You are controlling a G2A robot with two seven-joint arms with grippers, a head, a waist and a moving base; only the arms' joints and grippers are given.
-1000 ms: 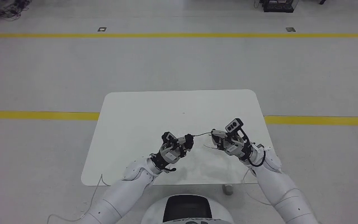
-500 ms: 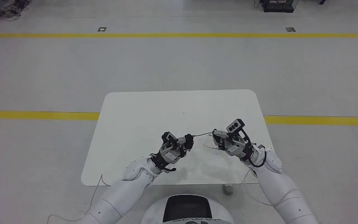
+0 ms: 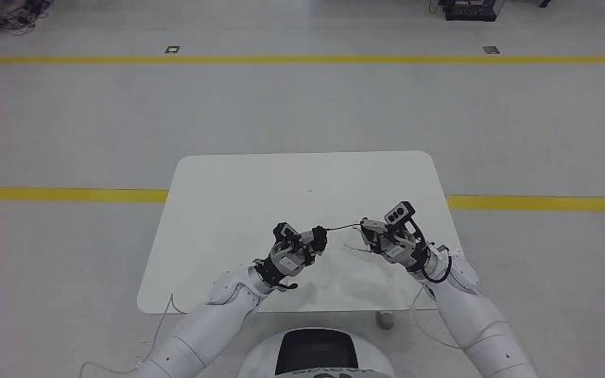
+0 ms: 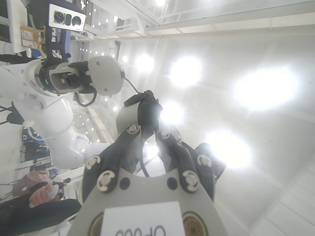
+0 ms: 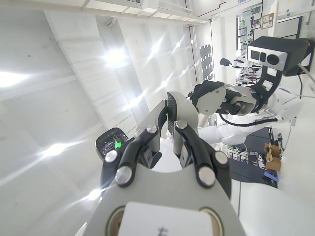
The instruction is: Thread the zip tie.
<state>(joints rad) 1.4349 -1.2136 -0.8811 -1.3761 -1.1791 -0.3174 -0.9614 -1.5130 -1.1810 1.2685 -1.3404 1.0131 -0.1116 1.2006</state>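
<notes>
Both arms are raised over the near half of the white surface (image 3: pixel 236 198), their tips facing one another, with the zip tie (image 3: pixel 338 227) strung between them as a thin dark line. Its long axis runs roughly from 9 o'clock to 3 o'clock in the top view, lifting slightly toward the 3 o'clock end, and it hangs in the air well clear of the surface. The left jaws are closed at the 9 o'clock end. In the left wrist view the strand (image 4: pixel 131 85) leads straight out of their dark tips toward the other arm. The right jaws are pressed together at the 3 o'clock end, pads nearly flat against each other, and the line reaches their tip, so I take them to be pinching it too. Neither arm is nearer, since each has an end. I would say the coming move is opening the right jaws. I cannot tell which end carries the locking head, as both are buried in the tips. The ceiling lights wash out the area around the left tips. In the right wrist view I cannot find the tie between the pads at all.
</notes>
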